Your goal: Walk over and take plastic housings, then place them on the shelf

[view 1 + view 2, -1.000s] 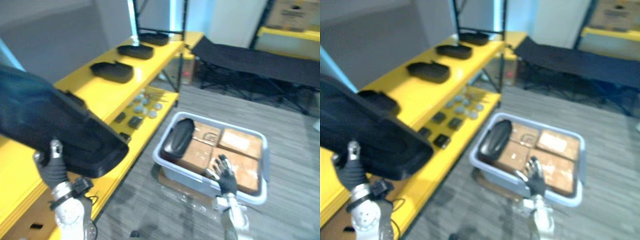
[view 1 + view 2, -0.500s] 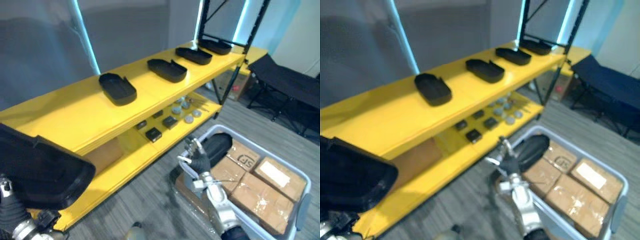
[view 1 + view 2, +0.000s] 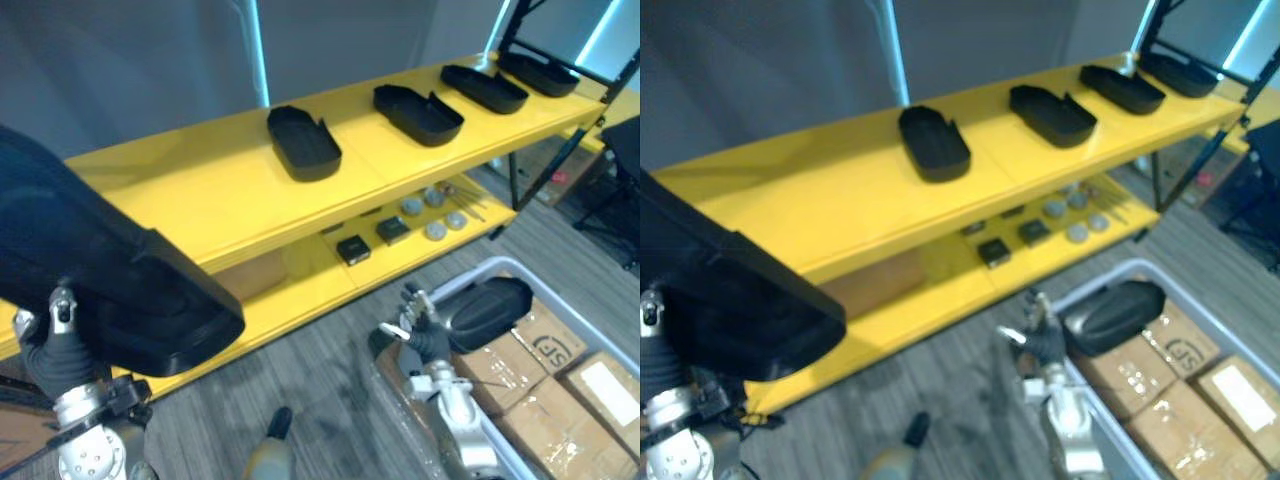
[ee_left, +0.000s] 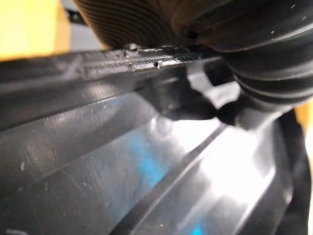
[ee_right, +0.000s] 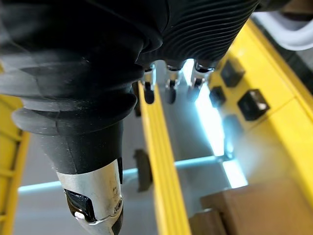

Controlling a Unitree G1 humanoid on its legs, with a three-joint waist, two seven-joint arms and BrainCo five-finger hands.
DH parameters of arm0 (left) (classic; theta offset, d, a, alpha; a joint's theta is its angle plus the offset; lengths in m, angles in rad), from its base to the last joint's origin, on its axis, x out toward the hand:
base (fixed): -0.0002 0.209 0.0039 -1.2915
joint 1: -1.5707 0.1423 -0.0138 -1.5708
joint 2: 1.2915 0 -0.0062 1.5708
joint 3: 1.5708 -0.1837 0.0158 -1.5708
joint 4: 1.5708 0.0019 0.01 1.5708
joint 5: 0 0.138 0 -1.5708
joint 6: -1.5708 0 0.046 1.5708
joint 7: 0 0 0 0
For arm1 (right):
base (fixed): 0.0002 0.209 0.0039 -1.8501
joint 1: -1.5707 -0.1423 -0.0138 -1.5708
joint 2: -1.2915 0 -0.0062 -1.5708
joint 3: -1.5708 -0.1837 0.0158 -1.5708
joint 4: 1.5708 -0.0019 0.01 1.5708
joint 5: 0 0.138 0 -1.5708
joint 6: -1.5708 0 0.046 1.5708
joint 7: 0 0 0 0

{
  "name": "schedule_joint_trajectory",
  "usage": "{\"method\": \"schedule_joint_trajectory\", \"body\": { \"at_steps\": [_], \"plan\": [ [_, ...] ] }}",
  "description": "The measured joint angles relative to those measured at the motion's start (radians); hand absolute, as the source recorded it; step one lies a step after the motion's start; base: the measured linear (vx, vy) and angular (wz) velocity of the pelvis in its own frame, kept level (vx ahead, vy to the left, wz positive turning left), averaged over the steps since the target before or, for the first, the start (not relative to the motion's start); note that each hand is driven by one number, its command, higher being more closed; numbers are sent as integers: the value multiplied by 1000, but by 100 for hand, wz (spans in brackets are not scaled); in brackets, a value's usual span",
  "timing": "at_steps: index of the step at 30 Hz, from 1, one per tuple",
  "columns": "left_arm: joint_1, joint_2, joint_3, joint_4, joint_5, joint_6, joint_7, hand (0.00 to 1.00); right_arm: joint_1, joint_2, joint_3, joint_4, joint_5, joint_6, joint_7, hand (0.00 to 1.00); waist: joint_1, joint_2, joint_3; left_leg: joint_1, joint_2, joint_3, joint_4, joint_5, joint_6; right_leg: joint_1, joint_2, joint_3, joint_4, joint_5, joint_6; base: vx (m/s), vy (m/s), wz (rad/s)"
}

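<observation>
A large black plastic housing (image 3: 95,265) is up at the lower left, its far edge over the front of the yellow shelf's top board (image 3: 200,185). My left hand (image 3: 58,345) grips it from below, thumb on its rim; its glossy inside (image 4: 146,166) shows in the left wrist view. Several more black housings (image 3: 303,143) lie in a row along the top board. Another housing (image 3: 488,305) lies in the grey bin (image 3: 478,272) at the lower right. My right hand (image 3: 420,325) hangs beside that bin, its fingers (image 5: 168,88) straight and empty.
The lower shelf board (image 3: 300,290) carries small black blocks (image 3: 352,249) and round grey parts (image 3: 430,205). Cardboard boxes (image 3: 545,340) fill the bin. A black upright post (image 3: 510,30) stands at the shelf's far end. Grey floor lies between shelf and bin.
The whole view has swung along the shelf, so the camera moved. The held housing now sits higher in view, against the shelf's front edge. The right hand stays open by the bin.
</observation>
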Motion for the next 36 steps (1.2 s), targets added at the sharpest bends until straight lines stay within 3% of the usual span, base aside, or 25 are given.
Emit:
{"method": "schedule_joint_trajectory", "body": {
  "at_steps": [3,4,5,7,9,11,14,15,16,17,18,19,20,21,22,24,27,29,30,31,32,33,34,36],
  "plan": [
    [20,-25,-46,28,-2,9,3,100,3,-12,-1,-30,-18,2,22,0,-4,42,25,2,14,37,1,26,6,18,20,10,-25,-40,25,-119,-35,5],
    [32,-50,-75,32,-2,10,1,100,30,-19,-1,-49,-19,3,29,0,-15,59,35,1,24,106,-1,29,55,33,27,-14,-24,-47,46,-182,-10,48],
    [47,-54,-86,32,-1,10,-3,100,47,-21,-1,-58,-16,5,31,0,-29,64,40,-1,42,170,3,24,78,50,31,-36,-26,-50,48,-204,-5,61],
    [64,-53,-92,34,6,10,-8,100,79,-24,3,-77,-15,5,42,0,-42,64,40,-12,62,237,5,26,78,67,33,-78,-25,-55,55,-125,10,61],
    [65,-53,-87,33,6,3,3,100,85,-39,7,-80,-15,1,47,0,-30,72,36,-35,67,278,6,46,72,62,28,-84,-28,-61,64,-64,49,39],
    [64,-52,-64,30,7,-3,2,100,79,-27,9,-80,-15,-4,50,0,-21,62,37,-38,53,318,8,65,65,67,12,-83,-30,-67,73,1,65,22],
    [43,-39,-28,20,13,-3,-7,100,53,8,8,-80,-16,-23,35,0,-19,-6,36,-74,-9,322,49,40,77,67,-32,-81,-28,-83,40,86,83,41],
    [24,-34,-21,19,14,-2,-10,100,39,14,3,-80,-21,-37,9,0,-17,-21,40,-76,-29,317,72,10,82,77,-52,-78,20,-44,3,145,134,51],
    [-2,-34,-29,23,15,-1,-14,100,35,14,-15,-81,-41,-46,-24,0,-28,-15,36,-66,-39,292,79,-2,98,43,-81,-45,140,5,-64,146,161,54],
    [-13,-31,-28,21,16,-2,-18,100,32,14,-25,-81,-56,-54,-41,0,-28,-16,34,-54,-41,289,76,-10,106,17,-99,-18,207,36,-86,138,222,46],
    [-31,-16,-23,20,21,-2,-13,100,16,15,-40,-83,-92,-71,-75,0,-25,-21,32,-29,-48,289,74,-34,116,-30,-132,46,320,119,-111,169,217,18],
    [-44,8,-24,21,47,-1,13,100,-4,19,-55,-84,-116,-88,-100,0,-32,-24,30,-1,-60,278,71,-54,135,-75,-155,117,413,228,-109,197,207,18],
    [-53,18,-25,21,57,-1,22,100,-14,22,-63,-84,-127,-92,-112,0,-38,-20,31,8,-57,262,71,-62,145,-101,-159,149,467,192,-87,220,128,39],
    [-79,35,-28,21,77,2,44,100,-33,27,-73,-85,-134,-102,-125,0,-57,-15,34,27,-58,232,66,-72,161,-160,-141,179,564,45,-84,239,74,48],
    [-106,38,-37,22,85,11,58,100,-37,27,-83,-97,-135,-105,-134,0,-65,-6,38,61,-54,208,48,-78,167,-200,-99,193,587,-48,-89,236,51,52],
    [-141,46,-38,24,86,22,62,100,-36,26,-103,-128,-135,-110,-134,0,-81,0,41,109,-52,175,28,-93,168,-243,-35,202,508,-113,-116,284,36,54],
    [-201,45,-49,47,86,42,63,100,-37,7,-133,-193,-135,-138,-133,0,-99,22,37,126,-32,113,32,-120,158,-332,72,313,279,-111,-121,204,-80,71],
    [-228,46,-71,83,85,59,63,100,-41,-11,-150,-237,-133,-149,-129,0,-123,33,36,123,-20,45,35,-137,134,-378,123,435,148,-82,-79,185,-209,101],
    [-226,46,-80,88,85,74,62,100,-37,-13,-158,-263,-132,-149,-124,0,-129,24,30,124,-26,22,36,-148,119,-376,123,471,107,-69,-66,182,-313,104],
    [-212,50,-95,88,87,86,62,100,-35,-14,-165,-310,-126,-151,-103,0,-126,-23,1,126,-45,5,36,-168,91,-362,114,514,64,-53,-55,255,-439,119],
    [-202,40,-109,90,88,89,63,100,-41,-26,-168,-327,-121,-158,-90,0,-126,-25,-5,130,-36,8,37,-176,78,-345,120,518,58,13,-22,260,-397,106],
    [-192,36,-124,90,88,92,62,100,-42,-39,-167,-341,-114,-160,-87,0,-126,-14,-8,135,-13,24,39,-176,65,-330,129,493,50,49,-31,278,-362,83],
    [-156,12,-152,84,89,105,58,100,-55,-82,-168,-349,-101,-162,-87,0,-115,37,-25,140,51,26,33,-177,15,-287,179,438,10,65,-55,224,-240,53],
    [-133,-8,-163,72,88,120,55,100,-70,-104,-170,-351,-90,-160,-84,0,-109,70,-43,140,89,89,24,-165,-6,-239,208,391,-41,75,-66,282,-214,62]
  ]
}}
